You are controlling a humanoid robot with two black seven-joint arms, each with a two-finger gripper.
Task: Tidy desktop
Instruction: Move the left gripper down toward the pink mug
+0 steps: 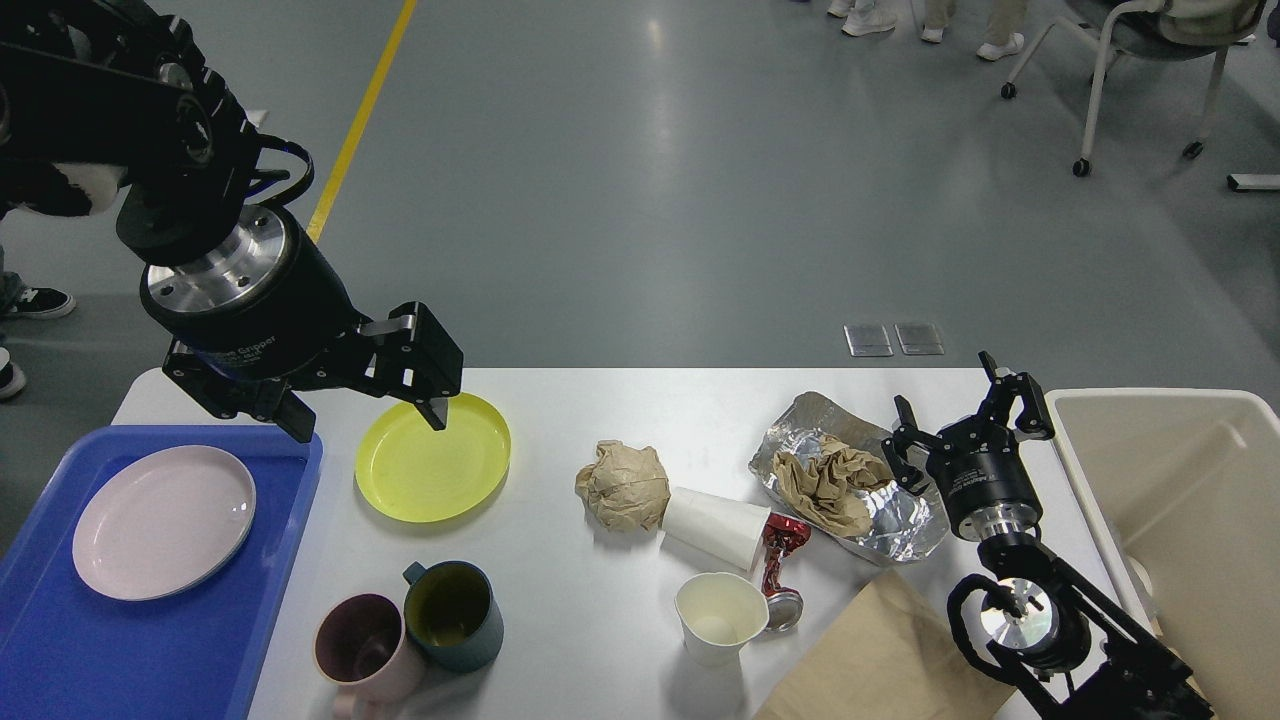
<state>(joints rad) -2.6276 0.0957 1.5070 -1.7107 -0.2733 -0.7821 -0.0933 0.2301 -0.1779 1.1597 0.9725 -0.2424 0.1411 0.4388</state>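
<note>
The white desktop (620, 410) carries a yellow plate (432, 470), a pink mug (360, 650), a dark teal mug (455, 615), a crumpled brown paper ball (622, 485), a tipped white paper cup (715, 527), an upright white cup (720, 617), a crushed red can (782, 570) and foil (900, 520) with crumpled paper (825, 480) on it. My left gripper (368, 420) is open, hovering over the yellow plate's far left rim. Beside the foil's right edge stands my right gripper (968, 415), open and empty.
A blue tray (150, 650) at the left holds a pale pink plate (160, 522). A beige bin (1180, 500) stands at the right end. A flat brown paper bag (880, 660) lies at the front edge. Chairs and people's feet are far behind.
</note>
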